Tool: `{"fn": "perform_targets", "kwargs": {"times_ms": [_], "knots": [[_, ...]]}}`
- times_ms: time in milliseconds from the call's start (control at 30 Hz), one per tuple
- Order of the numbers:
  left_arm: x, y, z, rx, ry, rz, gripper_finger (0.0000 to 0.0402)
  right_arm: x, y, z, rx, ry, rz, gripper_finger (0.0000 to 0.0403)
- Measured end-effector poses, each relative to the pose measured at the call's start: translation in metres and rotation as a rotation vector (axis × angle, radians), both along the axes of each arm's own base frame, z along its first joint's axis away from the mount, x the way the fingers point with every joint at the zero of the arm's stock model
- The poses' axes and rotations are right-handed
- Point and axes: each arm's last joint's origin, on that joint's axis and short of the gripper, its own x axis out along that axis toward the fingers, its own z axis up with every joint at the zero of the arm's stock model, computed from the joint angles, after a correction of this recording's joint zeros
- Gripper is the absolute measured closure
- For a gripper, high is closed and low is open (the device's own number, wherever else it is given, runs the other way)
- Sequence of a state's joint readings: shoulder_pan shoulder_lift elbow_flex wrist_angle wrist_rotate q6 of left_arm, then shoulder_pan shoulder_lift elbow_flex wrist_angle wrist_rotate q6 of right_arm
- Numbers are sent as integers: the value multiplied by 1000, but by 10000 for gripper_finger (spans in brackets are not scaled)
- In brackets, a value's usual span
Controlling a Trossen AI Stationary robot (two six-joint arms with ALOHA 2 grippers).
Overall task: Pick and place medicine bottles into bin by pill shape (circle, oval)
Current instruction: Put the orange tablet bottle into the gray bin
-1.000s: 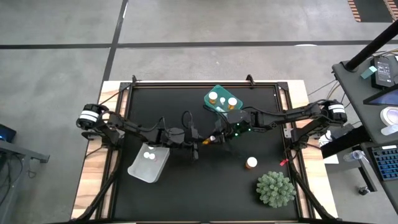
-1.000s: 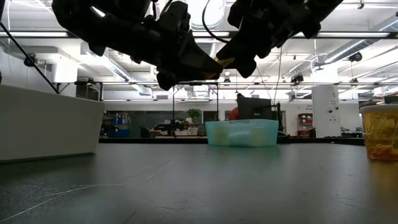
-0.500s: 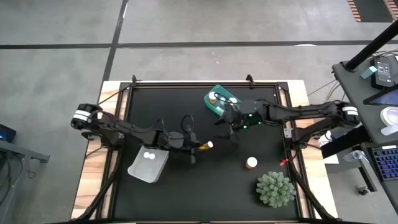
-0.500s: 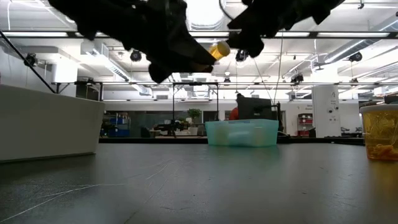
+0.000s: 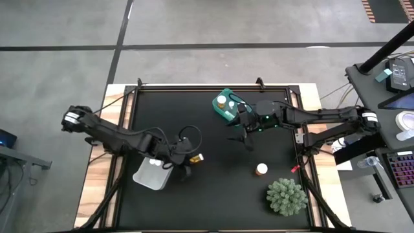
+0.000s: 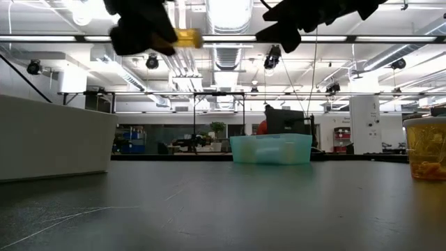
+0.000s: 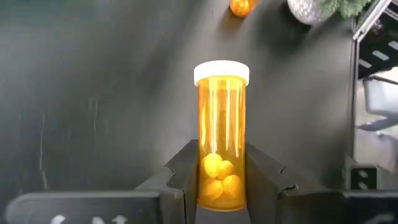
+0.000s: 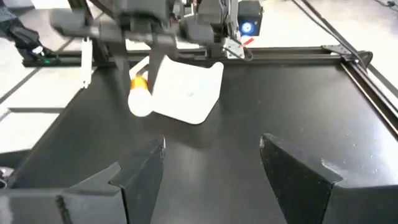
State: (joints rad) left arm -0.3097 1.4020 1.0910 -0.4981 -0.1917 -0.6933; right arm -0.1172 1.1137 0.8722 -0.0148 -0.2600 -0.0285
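Left gripper clenched on an amber pill bottle, raised above the black surface. Bottle gripped at its lower body between the 2 dark fingers, white cap pointing away from the gripper, several round orange pills visible at the gripped end. In the high view, same bottle seen at the tip of the left gripper, just beside the white bin, with 2 small white round marks inside that bin. In the low view, the bottle held high under the dark gripper body, well clear of the surface.

Right gripper released, fingers spread apart, nothing between them. In the high view, right gripper hanging just beside the green bin, at the far side of the surface. At least 1 amber bottle with white cap inside this green bin; the rest partly hidden by the arm, count not sure.

1 more amber bottle standing alone on the surface, near side from the right gripper, close to the green spiky plant. Same bottle at the right edge in the low view, and the green bin farther back in the middle.

From the right wrist view, white bin and the held bottle seen ahead of the open fingers.
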Motion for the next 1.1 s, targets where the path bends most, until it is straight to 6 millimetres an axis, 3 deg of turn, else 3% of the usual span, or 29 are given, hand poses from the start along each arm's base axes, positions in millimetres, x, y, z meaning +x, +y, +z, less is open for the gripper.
{"fn": "perform_targets", "kwargs": {"times_ms": [200,367,500,700,1100], "knots": [[-31,-8,16,-68,124,59,325,2,-1,-5,-7,21,-2,150],[-75,-14,17,-137,332,179,325,2,-1,-4,-8,18,-2,147],[-99,-23,11,-144,414,268,325,2,-1,-4,-8,17,-2,151],[-107,-35,-1,-151,446,294,325,2,-1,-4,-7,17,-2,156],[-114,-36,-16,-109,504,293,325,2,-1,-4,-7,18,-2,158]]}}
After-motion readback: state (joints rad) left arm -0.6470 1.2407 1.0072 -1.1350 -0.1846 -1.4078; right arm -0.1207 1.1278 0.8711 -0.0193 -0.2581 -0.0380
